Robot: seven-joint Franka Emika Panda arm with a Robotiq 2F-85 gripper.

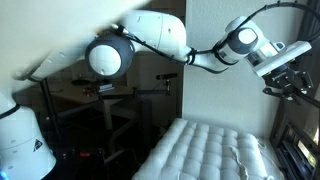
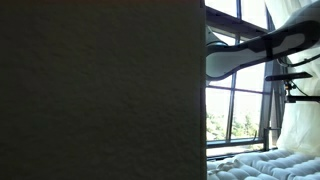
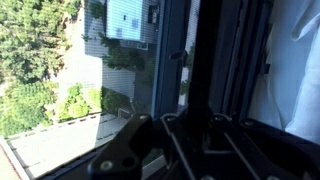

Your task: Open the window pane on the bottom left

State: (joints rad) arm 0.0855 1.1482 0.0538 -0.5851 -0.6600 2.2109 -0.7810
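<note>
At left, wrist view — window pane (image 3: 70, 90): clear glass | dark frame | trees (image 3: 30, 40) outside

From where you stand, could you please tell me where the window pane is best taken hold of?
I would take the window pane by its dark upright frame bar, from the room side: the flat pane offers no hold, the bar is narrow. A small dark latch lever shows on the frame.

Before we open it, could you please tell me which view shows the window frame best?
The wrist view: the dark window frame stands close and sharp, glass beside it. In an exterior view it is backlit and partly hidden by a dark panel; in an exterior view only a sliver shows at the right edge.
</note>
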